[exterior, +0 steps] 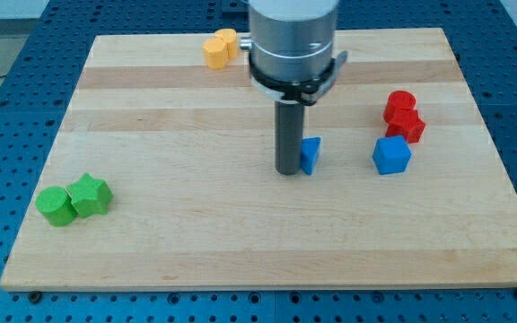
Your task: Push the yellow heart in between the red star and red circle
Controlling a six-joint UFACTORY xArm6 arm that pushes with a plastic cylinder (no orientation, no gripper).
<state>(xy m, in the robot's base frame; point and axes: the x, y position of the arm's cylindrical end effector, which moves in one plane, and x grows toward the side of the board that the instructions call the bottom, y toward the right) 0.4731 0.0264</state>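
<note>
The yellow heart [227, 40] lies at the view's top, touching a yellow hexagon-like block [214, 52] on its left. The red circle [400, 104] sits at the right, touching the red star [407, 126] just below it. My tip [288, 170] rests near the board's middle, right against the left side of a small blue block [310, 154]. The tip is far below and right of the yellow heart, and well left of the red pair.
A blue cube [391, 155] lies just below-left of the red star. A green circle [56, 205] and a green star [90, 195] touch each other at the view's lower left. The wooden board [196, 242] lies on a blue perforated table.
</note>
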